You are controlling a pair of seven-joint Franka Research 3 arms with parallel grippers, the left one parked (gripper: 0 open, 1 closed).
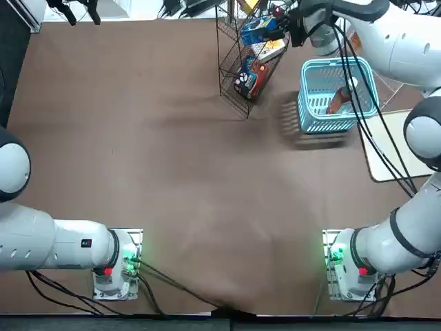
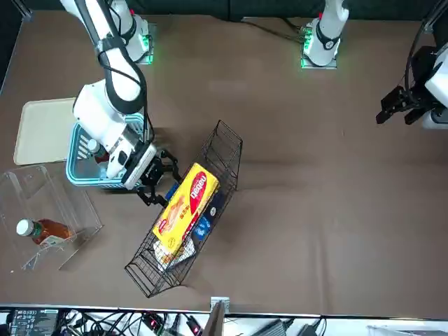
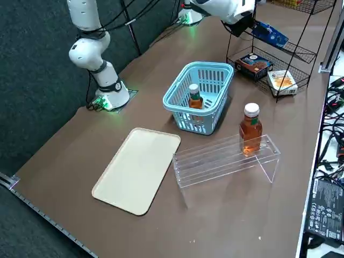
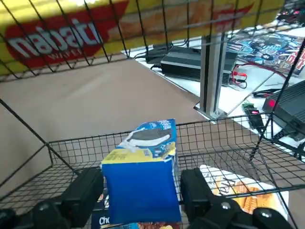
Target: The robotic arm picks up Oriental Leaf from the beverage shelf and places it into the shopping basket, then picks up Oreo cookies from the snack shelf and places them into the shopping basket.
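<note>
Oreo cookies (image 4: pixel 141 186) sit near the arm-side edge of the snack shelf's (image 3: pixel 299 52) tier, right gripper's (image 4: pixel 143 191) fingers wide around them; Oriental Leaf (image 3: pixel 195 100) is already inside the shopping basket (image 3: pixel 210 65), leaving Oreo pick and place.

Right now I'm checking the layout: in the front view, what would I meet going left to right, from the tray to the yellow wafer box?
Cream tray → light blue shopping basket → right claw, at the black wire rack → yellow Nabati wafer box.
</note>
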